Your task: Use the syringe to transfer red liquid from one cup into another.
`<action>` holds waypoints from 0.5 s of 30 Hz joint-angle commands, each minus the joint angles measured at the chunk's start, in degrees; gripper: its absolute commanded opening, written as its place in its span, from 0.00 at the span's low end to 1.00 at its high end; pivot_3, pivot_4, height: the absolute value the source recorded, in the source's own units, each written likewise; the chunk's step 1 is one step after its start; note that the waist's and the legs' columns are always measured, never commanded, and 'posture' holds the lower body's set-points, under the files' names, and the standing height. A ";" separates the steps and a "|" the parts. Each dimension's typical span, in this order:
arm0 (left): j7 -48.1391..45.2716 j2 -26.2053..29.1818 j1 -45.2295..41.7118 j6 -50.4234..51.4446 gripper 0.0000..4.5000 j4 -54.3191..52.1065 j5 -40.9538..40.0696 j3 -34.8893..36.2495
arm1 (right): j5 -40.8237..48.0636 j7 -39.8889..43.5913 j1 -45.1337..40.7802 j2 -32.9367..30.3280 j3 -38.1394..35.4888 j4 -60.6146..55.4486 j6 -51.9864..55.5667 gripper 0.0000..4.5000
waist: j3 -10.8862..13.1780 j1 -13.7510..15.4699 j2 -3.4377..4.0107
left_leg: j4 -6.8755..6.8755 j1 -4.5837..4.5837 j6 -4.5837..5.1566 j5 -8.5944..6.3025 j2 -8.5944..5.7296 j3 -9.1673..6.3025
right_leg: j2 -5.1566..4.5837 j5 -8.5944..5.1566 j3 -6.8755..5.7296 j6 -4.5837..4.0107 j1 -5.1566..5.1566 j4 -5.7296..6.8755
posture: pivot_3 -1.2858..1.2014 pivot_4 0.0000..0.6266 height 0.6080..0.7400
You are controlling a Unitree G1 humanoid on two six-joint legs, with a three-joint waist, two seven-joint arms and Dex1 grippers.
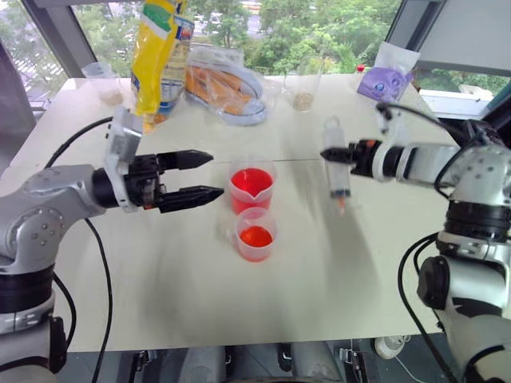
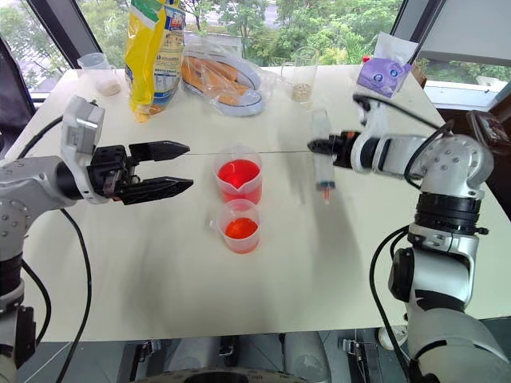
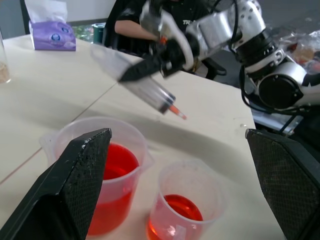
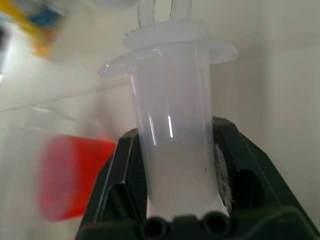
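The syringe (image 1: 338,169) hangs at a slant, orange tip down, above the table to the right of both cups. My right gripper (image 1: 329,153) is shut on its clear barrel (image 4: 172,130). The taller spouted cup (image 1: 252,185) holds red liquid (image 1: 251,180). Just in front of it stands the smaller cup (image 1: 255,234), with a little red liquid (image 1: 255,236) in its bottom. My left gripper (image 1: 215,174) is open and level, pointing at the taller cup from its left, a short gap away. In the left wrist view its fingers (image 3: 75,180) frame both cups.
Along the far edge stand a yellow bag (image 1: 154,52), a plastic-wrapped food package (image 1: 223,89), a purple tissue pack (image 1: 386,80) and two clear cups (image 1: 303,84) with grains. A person in dark clothes (image 3: 150,25) sits beyond the table. Bare tabletop lies in front of the cups.
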 commanded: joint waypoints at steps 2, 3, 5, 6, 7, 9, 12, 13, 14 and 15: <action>0.85 -0.01 0.11 -1.32 0.98 -2.46 -0.86 1.48 | -4.59 -3.00 2.17 1.56 -3.46 -2.57 4.84 0.31 | 0.00 0.06 0.00 | 0.01 0.00 0.00 0.00 -0.01 0.00 | 0.01 0.00 -0.02 0.01 0.00 0.00 | 0.52 0.24 1.00; 1.04 -0.04 0.16 -1.42 0.98 -2.54 -0.73 1.36 | -5.39 -2.76 3.23 1.75 -3.38 -3.01 5.08 0.31 | 0.00 0.12 0.00 | 0.01 0.00 0.01 -0.01 -0.01 0.00 | 0.02 0.00 -0.03 0.01 0.00 0.00 | 0.52 0.24 1.00; 1.36 -0.07 0.26 -1.54 0.98 -2.74 -0.63 1.18 | -7.04 -1.94 4.92 1.92 -2.92 -3.83 5.04 0.31 | 0.00 0.16 0.00 | 0.01 0.00 0.03 -0.02 -0.03 -0.01 | 0.02 0.00 -0.03 0.02 0.02 -0.01 | 0.52 0.24 1.00; 1.50 -0.07 0.31 -1.56 0.98 -2.84 -0.63 1.12 | -7.89 -1.55 5.58 2.02 -2.74 -4.22 4.94 0.31 | 0.00 0.12 0.00 | 0.01 0.00 0.04 -0.02 -0.04 -0.01 | 0.02 0.00 -0.02 0.02 0.02 -0.02 | 0.52 0.24 1.00; 1.60 -0.06 0.34 -1.57 0.98 -2.91 -0.67 1.08 | -8.62 -1.15 5.96 2.13 -2.66 -4.55 4.92 0.31 | 0.00 0.06 0.00 | 0.01 -0.01 0.04 -0.02 -0.04 -0.01 | 0.03 0.00 -0.02 0.02 0.02 -0.02 | 0.52 0.24 1.00; 1.74 0.05 0.49 -1.54 0.98 -3.10 -0.63 0.95 | -10.01 0.12 7.40 1.98 -1.32 -5.64 4.24 0.31 | 0.00 0.02 0.00 | 0.01 0.00 0.04 -0.02 -0.04 -0.01 | 0.05 0.00 -0.01 0.02 0.02 -0.01 | 0.52 0.24 1.00; 1.94 0.33 0.81 -1.25 1.00 -3.52 -0.68 0.79 | -11.77 2.57 9.07 1.07 1.30 -8.22 2.81 0.54 | -0.01 0.01 -0.01 | 0.01 0.01 0.04 -0.02 -0.02 -0.03 | 0.09 -0.01 -0.02 0.03 0.02 -0.01 | 0.52 0.24 1.00; 2.03 0.41 0.95 -1.08 1.00 -3.66 -0.84 0.87 | -12.10 3.61 9.55 0.60 2.23 -9.31 2.26 0.63 | 0.00 0.00 -0.01 | 0.01 0.01 0.04 -0.02 -0.02 -0.04 | 0.10 -0.01 -0.02 0.03 0.03 -0.01 | 0.52 0.24 1.00; 2.11 0.51 1.13 -0.90 1.00 -3.79 -1.04 1.03 | -12.09 4.48 9.70 0.45 2.31 -10.18 2.53 0.76 | -0.01 0.00 -0.01 | 0.01 0.02 0.04 -0.02 -0.02 -0.03 | 0.10 -0.01 -0.01 0.03 0.03 -0.01 | 0.52 0.24 1.00; 2.21 0.58 1.32 -0.68 1.00 -3.91 -1.33 1.24 | -12.12 5.41 9.84 0.19 2.45 -10.99 2.61 0.86 | -0.01 0.07 -0.01 | 0.02 0.02 0.04 -0.02 -0.02 -0.04 | 0.10 -0.01 -0.01 0.03 0.04 -0.01 | 0.52 0.24 1.00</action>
